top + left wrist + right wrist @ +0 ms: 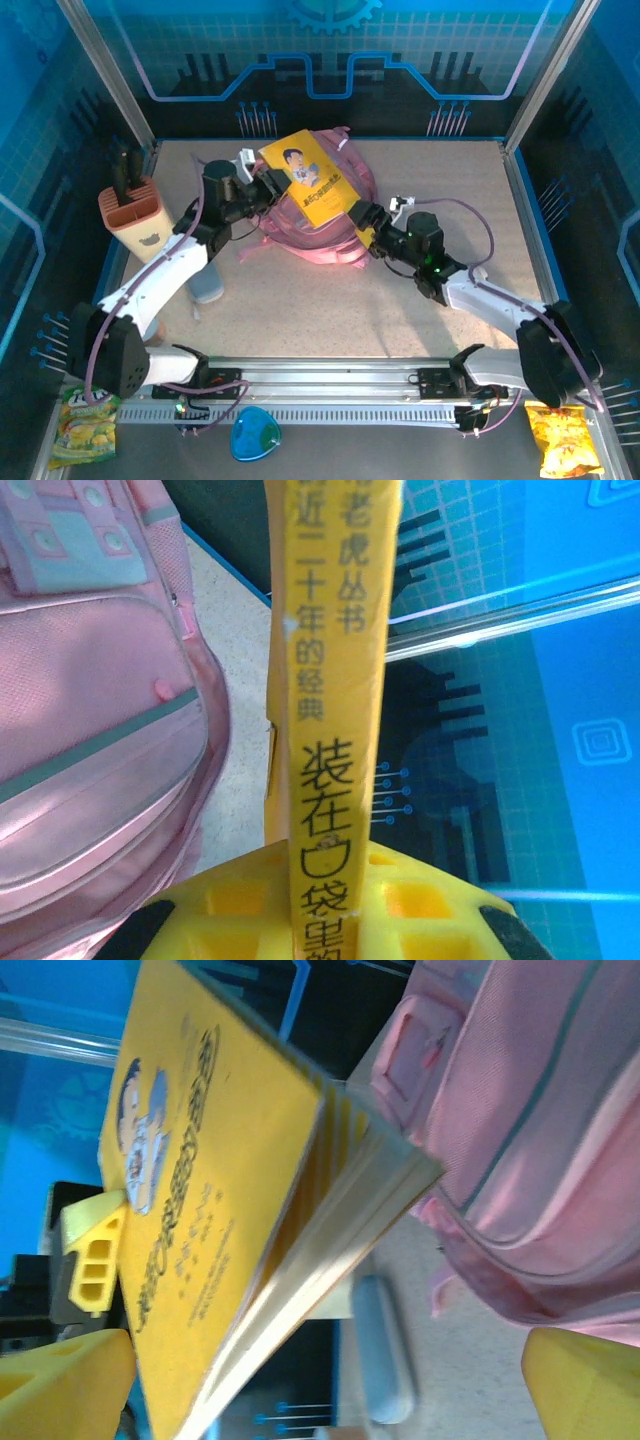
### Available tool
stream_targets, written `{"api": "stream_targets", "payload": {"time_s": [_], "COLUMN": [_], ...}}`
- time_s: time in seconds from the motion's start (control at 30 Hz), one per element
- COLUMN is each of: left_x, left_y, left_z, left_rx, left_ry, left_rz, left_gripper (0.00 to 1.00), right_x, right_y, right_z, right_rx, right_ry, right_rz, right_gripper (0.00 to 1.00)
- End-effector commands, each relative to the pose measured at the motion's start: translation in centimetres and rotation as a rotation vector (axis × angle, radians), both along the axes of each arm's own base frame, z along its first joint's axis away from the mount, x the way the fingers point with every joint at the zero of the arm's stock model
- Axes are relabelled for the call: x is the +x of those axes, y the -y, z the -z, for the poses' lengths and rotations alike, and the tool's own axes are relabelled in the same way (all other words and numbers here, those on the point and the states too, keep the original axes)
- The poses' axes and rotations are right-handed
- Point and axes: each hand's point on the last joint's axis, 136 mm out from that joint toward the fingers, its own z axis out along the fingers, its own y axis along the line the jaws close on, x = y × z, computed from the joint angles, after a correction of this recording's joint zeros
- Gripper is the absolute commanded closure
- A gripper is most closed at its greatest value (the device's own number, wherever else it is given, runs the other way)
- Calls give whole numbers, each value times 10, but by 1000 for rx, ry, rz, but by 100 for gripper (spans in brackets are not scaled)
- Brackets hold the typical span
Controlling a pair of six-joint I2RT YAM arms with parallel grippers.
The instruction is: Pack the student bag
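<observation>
Toward 12 o'clock on the table, between the two arms, the student bag lay on its side of pink fabric. Over it a yellow book was held in the air, tilted. At the book's 9 o'clock side the left gripper was closed tight on it near the spine. At the book's 4 o'clock corner the right gripper stood with jaws wide apart, holding nothing.
</observation>
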Motion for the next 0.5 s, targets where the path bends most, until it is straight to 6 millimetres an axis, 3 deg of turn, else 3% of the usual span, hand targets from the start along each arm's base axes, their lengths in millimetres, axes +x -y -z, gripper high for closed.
{"api": "stream_targets", "payload": {"time_s": [0.0,0.13,0.27,0.47], "left_x": [15,25,28,29], "left_y": [8,16,20,20], "left_z": [-61,-51,-58,-56], "left_rx": [-117,-176,-223,-248], "left_ry": [165,122,132,121], "left_rz": [-33,-34,-38,-40], "left_gripper": [100,100,100,100], "right_x": [13,27,39,50], "right_y": [-13,-21,-18,-17], "right_z": [-36,-49,-56,-55], "right_rx": [168,217,229,230], "right_ry": [45,72,96,102], "right_rz": [-39,-56,-31,-13], "right_gripper": [0,0,4,22]}}
